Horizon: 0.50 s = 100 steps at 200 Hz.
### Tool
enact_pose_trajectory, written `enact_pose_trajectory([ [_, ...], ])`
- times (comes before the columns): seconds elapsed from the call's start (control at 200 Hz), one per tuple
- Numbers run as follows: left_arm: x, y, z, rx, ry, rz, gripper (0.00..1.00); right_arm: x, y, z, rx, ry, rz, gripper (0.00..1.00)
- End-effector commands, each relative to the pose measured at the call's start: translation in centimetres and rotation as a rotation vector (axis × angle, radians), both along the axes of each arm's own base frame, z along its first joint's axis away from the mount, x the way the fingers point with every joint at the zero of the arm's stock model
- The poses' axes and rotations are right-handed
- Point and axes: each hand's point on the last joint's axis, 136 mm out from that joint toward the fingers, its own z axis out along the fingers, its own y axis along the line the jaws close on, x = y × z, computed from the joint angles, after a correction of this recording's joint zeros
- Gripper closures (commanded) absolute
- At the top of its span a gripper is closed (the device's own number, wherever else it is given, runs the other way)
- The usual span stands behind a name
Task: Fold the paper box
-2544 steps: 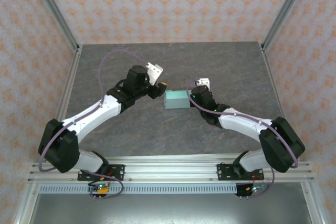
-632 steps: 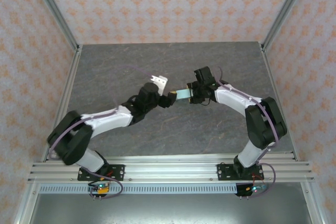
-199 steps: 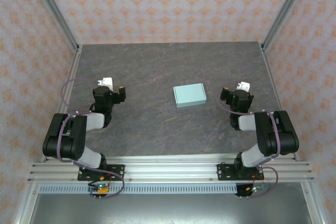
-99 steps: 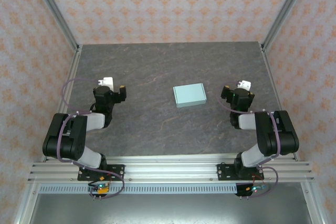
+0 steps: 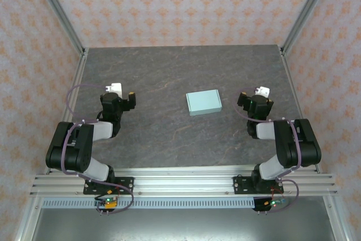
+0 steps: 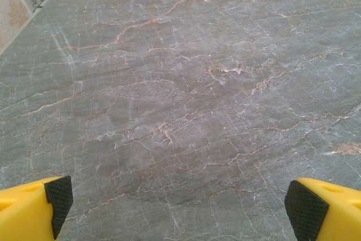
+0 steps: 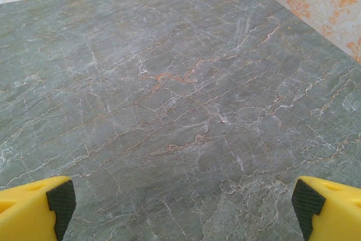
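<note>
Both arms have drawn back from the middle of the table [image 5: 169,66] since three seconds ago, when they met at the paper box [image 5: 203,103]; over the last second nothing has shifted. The left arm [image 5: 70,148] and the right arm [image 5: 293,145] sit folded low near their bases, one at each side.

The paper box lies flat and closed on the table, a plain pale mint rectangle slightly right of centre and a little skewed. It is well apart from both arms, with grey stone-patterned tabletop veined in white and rust between them.

The left gripper [image 6: 180,207] is spread wide and holds nothing: its yellow fingers [image 6: 28,210] with black pads sit at the bottom corners of the left wrist view, over bare tabletop. The right gripper [image 7: 181,207] is likewise spread and empty above the table.

Purple cables [image 5: 72,91] loop off each arm. Walls [image 5: 180,4] papered in a pale orange floral pattern close the left, far and right sides, with aluminium posts [image 5: 56,9] at the far corners. A slotted aluminium rail [image 5: 180,180] runs along the near edge, carrying both bases.
</note>
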Motion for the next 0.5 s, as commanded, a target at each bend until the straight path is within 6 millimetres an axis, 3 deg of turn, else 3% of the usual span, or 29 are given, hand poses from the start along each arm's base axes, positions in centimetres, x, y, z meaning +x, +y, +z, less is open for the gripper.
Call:
enact_pose_trajectory([
  [0.0,0.03,0.3,0.29,0.009,-0.022,0.02,0.0,0.44,-0.35,0.95,0.006,-0.027,-0.024,0.01],
  [0.496,0.03,0.28,0.33,0.01,-0.023,0.02,0.0,0.58,-0.02,0.85,0.01,-0.021,-0.004,0.01],
])
